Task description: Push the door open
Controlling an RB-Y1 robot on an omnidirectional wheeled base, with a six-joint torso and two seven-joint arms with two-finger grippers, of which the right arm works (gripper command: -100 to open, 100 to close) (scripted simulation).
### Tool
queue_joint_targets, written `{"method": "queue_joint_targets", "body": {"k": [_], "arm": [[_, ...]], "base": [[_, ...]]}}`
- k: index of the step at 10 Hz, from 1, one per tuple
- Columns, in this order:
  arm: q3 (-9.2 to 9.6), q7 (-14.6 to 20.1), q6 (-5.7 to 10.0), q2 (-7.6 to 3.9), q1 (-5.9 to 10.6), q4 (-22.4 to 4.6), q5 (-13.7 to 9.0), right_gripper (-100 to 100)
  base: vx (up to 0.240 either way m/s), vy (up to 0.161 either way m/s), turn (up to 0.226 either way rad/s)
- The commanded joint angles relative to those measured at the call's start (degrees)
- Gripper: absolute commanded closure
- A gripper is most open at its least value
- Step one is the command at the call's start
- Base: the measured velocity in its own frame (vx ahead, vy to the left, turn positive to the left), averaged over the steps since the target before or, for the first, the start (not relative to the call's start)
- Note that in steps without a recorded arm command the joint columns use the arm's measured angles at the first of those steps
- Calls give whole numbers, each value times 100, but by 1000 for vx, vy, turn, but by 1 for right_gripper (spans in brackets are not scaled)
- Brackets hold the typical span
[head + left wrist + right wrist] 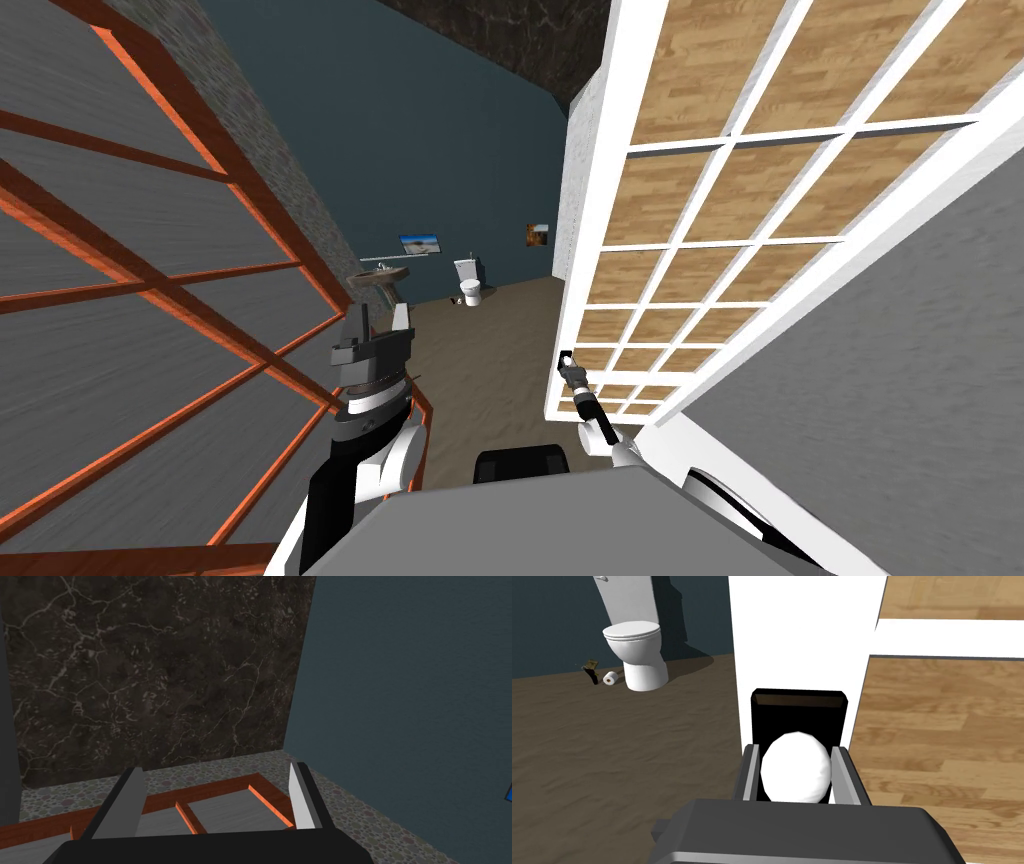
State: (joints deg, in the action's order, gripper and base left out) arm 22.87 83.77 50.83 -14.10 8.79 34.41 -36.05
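Note:
The door [700, 250] has a white grid frame over wood-coloured panels and stands swung in at my right, with a bathroom showing past its edge. Its round white knob [796, 768] sits on a black plate [798, 711] on the door's white edge rail [807, 636]. My right gripper [795, 748] is shut on this knob, one finger pressing each side; in the head view the right gripper [566, 358] is at the door's free edge. My left gripper [378, 318] is raised at my left, open and holding nothing, its fingers [300, 796] spread above an orange-framed grey panel [225, 813].
A large orange-framed grey panel [150, 300] leans close along my left. Ahead lies a brown floor [490, 350] with a white toilet [637, 651], a paper roll [610, 678] beside it and a sink [380, 277] against the dark blue wall.

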Motion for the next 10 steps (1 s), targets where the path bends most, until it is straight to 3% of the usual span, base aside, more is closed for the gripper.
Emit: {"method": "queue_joint_targets", "body": {"k": [1, 3, 4, 10], "arm": [[-161, -95, 18, 24, 16, -41, -63, 100], [-284, -166, 4, 72, 26, -79, -112, 100], [-219, -113, 27, 86, 56, -158, -84, 100], [-525, -225, 74, 62, 78, -263, -272, 100]], "base": [[188, 90, -63], [167, 71, -39], [74, 26, -16], [148, 41, -34]]}}
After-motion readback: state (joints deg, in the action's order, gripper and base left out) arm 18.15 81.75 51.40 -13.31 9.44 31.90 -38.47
